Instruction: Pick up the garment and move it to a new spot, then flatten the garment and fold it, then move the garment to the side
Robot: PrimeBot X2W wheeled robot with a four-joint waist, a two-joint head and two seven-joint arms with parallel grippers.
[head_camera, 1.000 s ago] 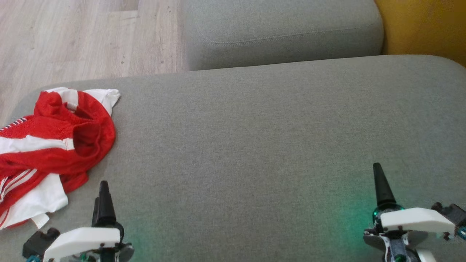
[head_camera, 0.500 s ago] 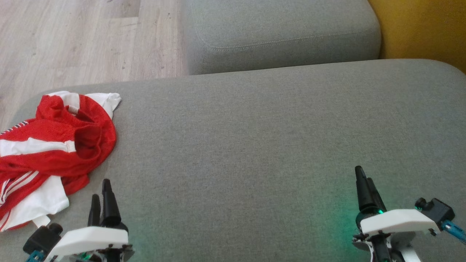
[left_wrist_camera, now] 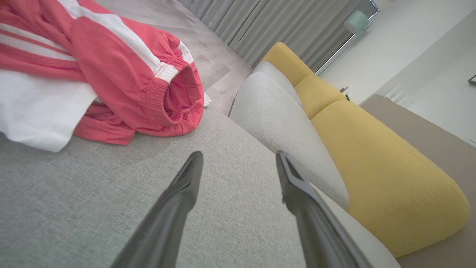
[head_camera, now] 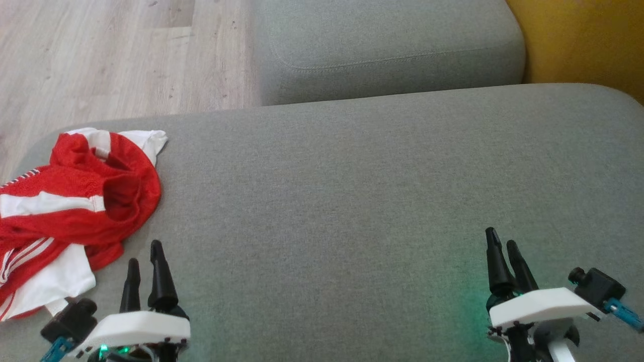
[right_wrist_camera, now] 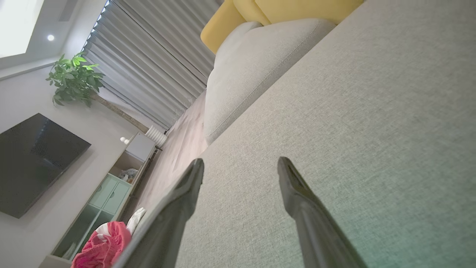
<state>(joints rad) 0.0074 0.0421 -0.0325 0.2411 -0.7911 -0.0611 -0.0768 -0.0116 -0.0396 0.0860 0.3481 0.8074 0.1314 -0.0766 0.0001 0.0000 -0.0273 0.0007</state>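
Left of two end effectors (head_camera: 145, 253) (head_camera: 501, 237) lies one garment (head_camera: 75, 201).

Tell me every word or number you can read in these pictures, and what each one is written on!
None: no words, numbers or signs can be read anywhere.
The garment lies crumpled on the grey sofa seat; it shows stripes and plain cloth but no letters or numbers.
The television screen is dark and blank.
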